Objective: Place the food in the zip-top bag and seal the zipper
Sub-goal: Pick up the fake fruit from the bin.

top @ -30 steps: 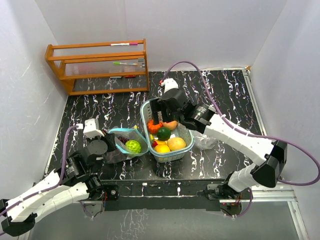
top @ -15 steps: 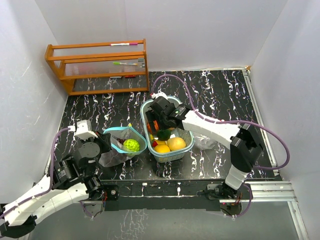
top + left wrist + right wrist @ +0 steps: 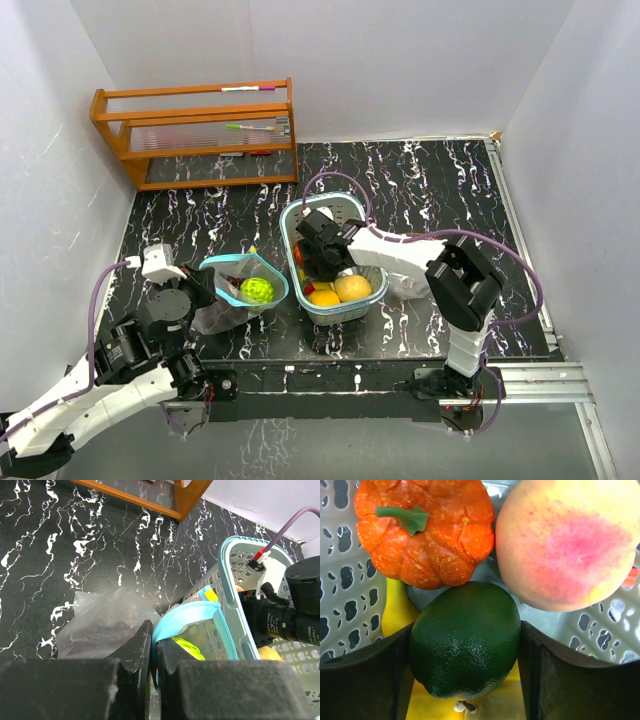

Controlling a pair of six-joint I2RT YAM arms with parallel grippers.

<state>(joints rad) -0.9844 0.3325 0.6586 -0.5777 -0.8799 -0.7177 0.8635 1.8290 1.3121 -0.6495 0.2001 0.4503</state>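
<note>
1. Two fingers of the right gripper [image 3: 465, 630] stand wide astride a dark green lime [image 3: 465, 642] at bottom centre of the wrist view, hard by its flanks; whether they grip cannot be told.
2. Lime, long axis roughly up-frame, lies in the lattice basket [image 3: 340, 580], below pumpkin [image 3: 425, 535] and peach [image 3: 565, 545].
3. Left gripper [image 3: 152, 635] is pinched on the zip-top bag [image 3: 112, 625], left of the basket.
</note>
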